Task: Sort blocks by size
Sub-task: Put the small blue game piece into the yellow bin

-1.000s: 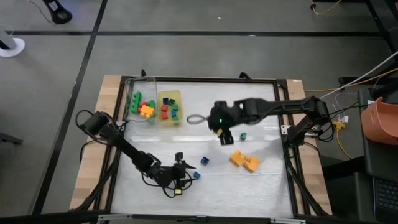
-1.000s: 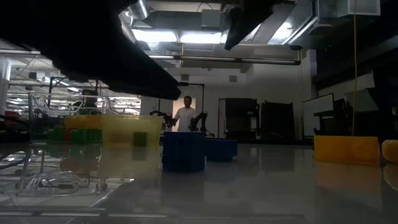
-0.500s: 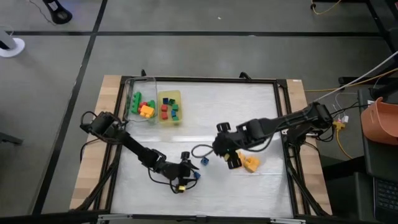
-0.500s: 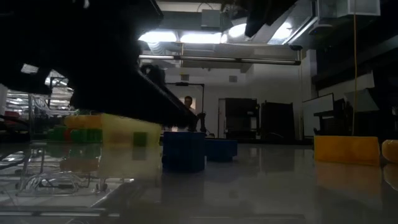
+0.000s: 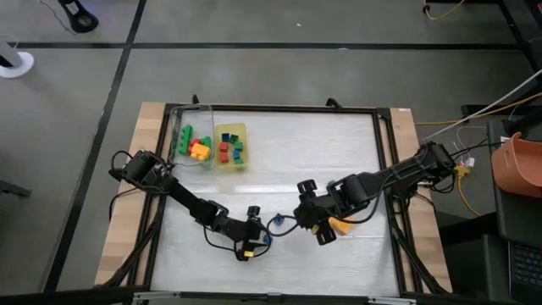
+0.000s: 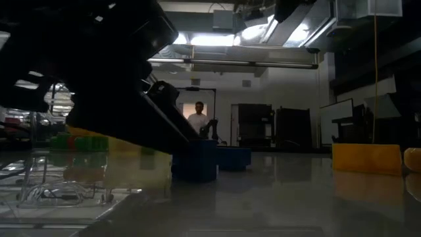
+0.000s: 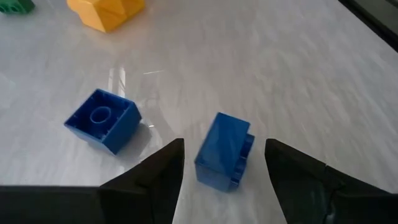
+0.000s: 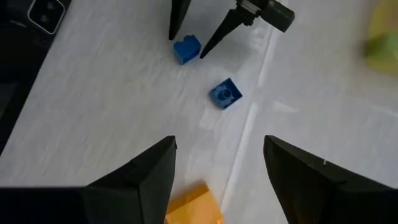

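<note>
Where left jaws straddle it, small blue block [image 7: 222,151], tipped sideways

Pretty standard lab space. Grey floor [image 5: 279,76] runs all around the table [image 5: 288,144], crossed by dark tape lines [image 5: 254,47]. Beyond the table, a white back wall [image 6: 289,99] with a dark cabinet [image 6: 252,125] against it. A person [image 6: 197,120] stands near that wall. Bright ceiling lights [image 6: 210,39] glare above the cabinet, with pipes overhead.
</note>
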Action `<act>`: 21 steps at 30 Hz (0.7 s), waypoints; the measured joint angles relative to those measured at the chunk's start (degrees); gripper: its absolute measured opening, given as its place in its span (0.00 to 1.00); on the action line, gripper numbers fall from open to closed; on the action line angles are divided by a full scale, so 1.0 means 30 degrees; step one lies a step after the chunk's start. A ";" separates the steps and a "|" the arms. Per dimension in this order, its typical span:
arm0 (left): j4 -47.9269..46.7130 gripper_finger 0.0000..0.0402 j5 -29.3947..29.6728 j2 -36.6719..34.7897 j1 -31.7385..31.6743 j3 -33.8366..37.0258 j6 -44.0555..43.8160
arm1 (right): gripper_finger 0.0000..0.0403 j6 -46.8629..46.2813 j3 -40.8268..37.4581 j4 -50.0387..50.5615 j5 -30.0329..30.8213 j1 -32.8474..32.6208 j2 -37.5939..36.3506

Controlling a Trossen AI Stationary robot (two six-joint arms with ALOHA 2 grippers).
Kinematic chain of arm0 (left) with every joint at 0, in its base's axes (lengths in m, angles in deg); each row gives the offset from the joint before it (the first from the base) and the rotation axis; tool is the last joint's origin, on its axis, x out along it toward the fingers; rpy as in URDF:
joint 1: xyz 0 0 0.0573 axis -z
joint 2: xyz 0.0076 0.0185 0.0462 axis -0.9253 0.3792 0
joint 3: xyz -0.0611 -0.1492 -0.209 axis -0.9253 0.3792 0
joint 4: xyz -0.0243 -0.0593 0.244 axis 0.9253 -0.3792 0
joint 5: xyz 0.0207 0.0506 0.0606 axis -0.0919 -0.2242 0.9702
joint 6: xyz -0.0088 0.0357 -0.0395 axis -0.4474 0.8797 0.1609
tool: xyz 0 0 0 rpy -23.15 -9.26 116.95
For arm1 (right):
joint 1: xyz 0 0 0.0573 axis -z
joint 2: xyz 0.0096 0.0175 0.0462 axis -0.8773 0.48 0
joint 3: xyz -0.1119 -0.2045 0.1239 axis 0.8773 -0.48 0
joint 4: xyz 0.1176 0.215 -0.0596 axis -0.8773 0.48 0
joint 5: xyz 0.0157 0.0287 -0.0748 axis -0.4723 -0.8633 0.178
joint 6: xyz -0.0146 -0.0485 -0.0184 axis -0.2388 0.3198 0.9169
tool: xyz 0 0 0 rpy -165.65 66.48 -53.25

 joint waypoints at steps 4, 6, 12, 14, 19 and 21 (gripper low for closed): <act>0.0023 0.47 -0.0005 0.0000 0.0000 0.0000 0.0086 | 0.60 -0.0112 0.0000 -0.0209 0.0000 -0.0194 0.0000; -0.0103 0.43 -0.0188 0.0000 0.0000 0.0000 0.0086 | 0.60 -0.0371 0.0000 -0.0278 -0.0005 -0.0193 0.0000; -0.0245 0.23 -0.0296 0.0000 0.0000 0.0000 0.0033 | 0.60 -0.0969 0.0000 -0.0429 0.0000 -0.0185 0.0000; -0.0125 0.19 -0.0296 -0.0005 0.0000 0.0000 0.0015 | 0.60 -0.1020 0.0000 -0.0429 0.0000 -0.0185 0.0000; 0.0464 0.19 -0.0296 -0.0341 -0.0091 -0.0007 0.0056 | 0.60 -0.2185 -0.0003 -0.0510 0.0075 -0.0185 0.0173; 0.0397 0.19 -0.0309 -0.0784 -0.0242 -0.0002 -0.0069 | 0.60 -0.2804 -0.0384 -0.1021 0.0389 -0.0277 0.0195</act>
